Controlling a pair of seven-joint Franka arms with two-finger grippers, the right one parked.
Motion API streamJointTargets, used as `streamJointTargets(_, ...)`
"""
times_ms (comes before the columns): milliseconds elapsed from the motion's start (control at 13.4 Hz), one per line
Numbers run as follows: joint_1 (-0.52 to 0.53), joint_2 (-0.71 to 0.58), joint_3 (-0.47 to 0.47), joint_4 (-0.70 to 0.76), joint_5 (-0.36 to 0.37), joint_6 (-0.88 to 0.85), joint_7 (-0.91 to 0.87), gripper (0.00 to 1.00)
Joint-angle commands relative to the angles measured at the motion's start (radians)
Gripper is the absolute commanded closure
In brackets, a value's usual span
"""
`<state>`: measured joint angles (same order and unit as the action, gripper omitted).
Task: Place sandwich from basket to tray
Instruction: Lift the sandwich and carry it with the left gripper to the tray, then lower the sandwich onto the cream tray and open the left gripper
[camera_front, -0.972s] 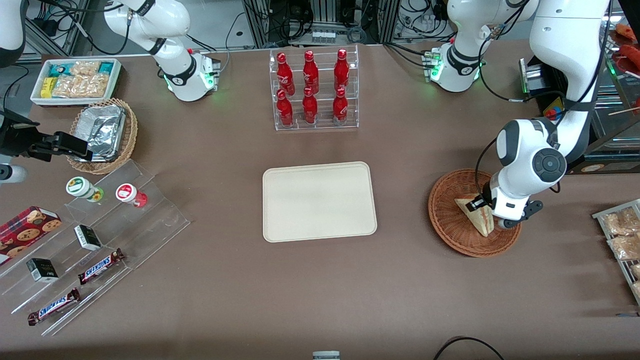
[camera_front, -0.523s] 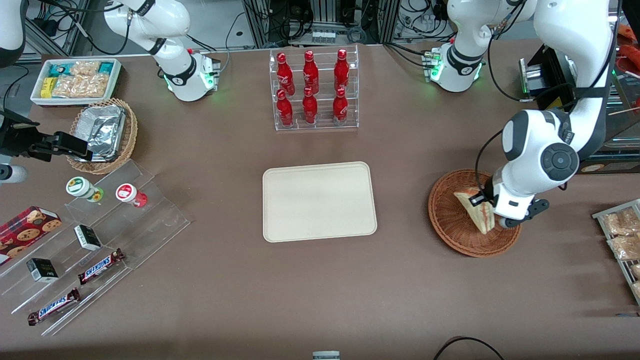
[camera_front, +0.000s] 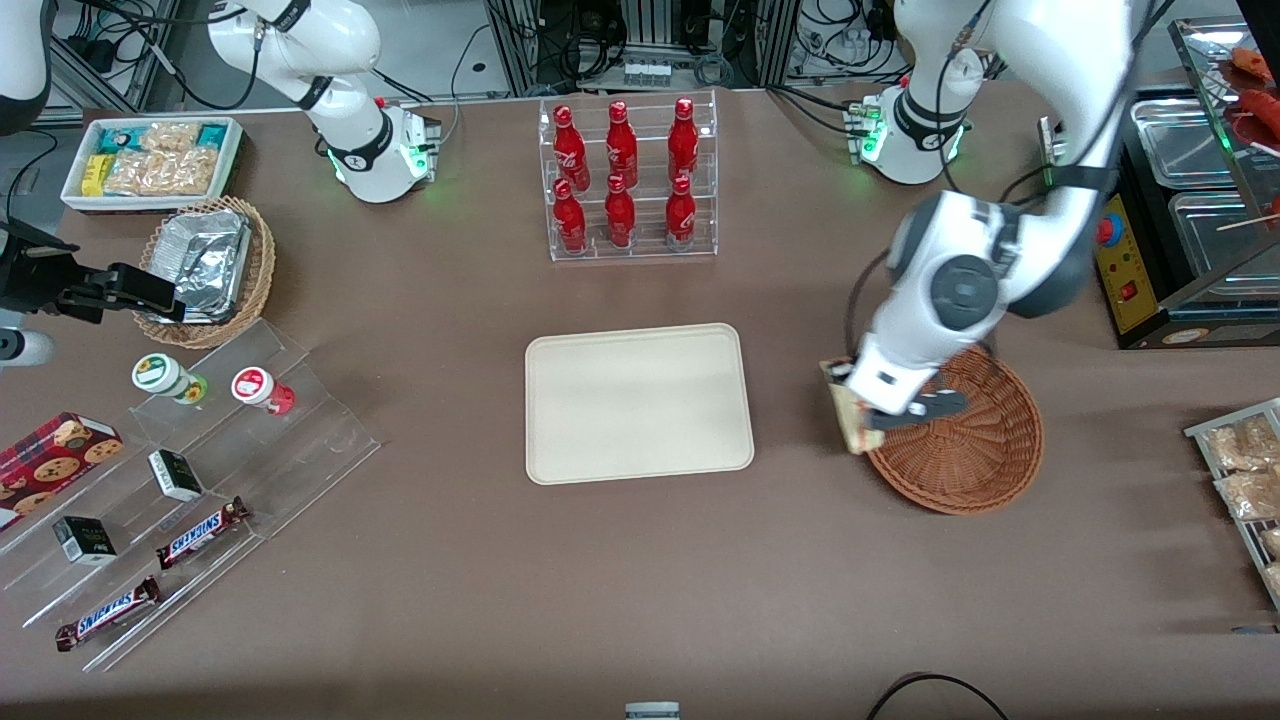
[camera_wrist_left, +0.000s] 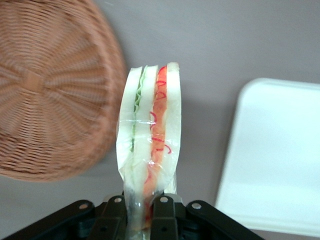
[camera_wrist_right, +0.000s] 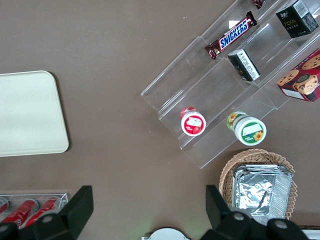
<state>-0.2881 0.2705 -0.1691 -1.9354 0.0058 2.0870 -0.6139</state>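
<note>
My left gripper (camera_front: 858, 415) is shut on the sandwich (camera_front: 846, 412), a wrapped wedge of white bread with red and green filling. It holds the sandwich in the air over the rim of the reddish-brown wicker basket (camera_front: 975, 450), on the side toward the tray (camera_front: 638, 402). In the left wrist view the sandwich (camera_wrist_left: 149, 135) stands up from between the black fingers (camera_wrist_left: 163, 217), with the basket (camera_wrist_left: 50, 95) on one side and the cream tray (camera_wrist_left: 277, 155) on the other. The basket holds nothing else that I can see.
A clear rack of red bottles (camera_front: 625, 180) stands farther from the front camera than the tray. A tan wicker basket with foil containers (camera_front: 210, 265), a white bin of snacks (camera_front: 150, 160) and clear steps with candy bars (camera_front: 200, 480) lie toward the parked arm's end. A wire rack of packets (camera_front: 1245, 480) sits at the working arm's end.
The gripper has lifted the sandwich out of the basket's middle and carried it sideways toward the tray, past the basket's rim. The arm's wrist has swung over with it.
</note>
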Motion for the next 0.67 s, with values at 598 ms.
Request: streamJointTargets(598,-0.374,0.450,0.013,0.528,0.010,-0.027,-0.343,1.00)
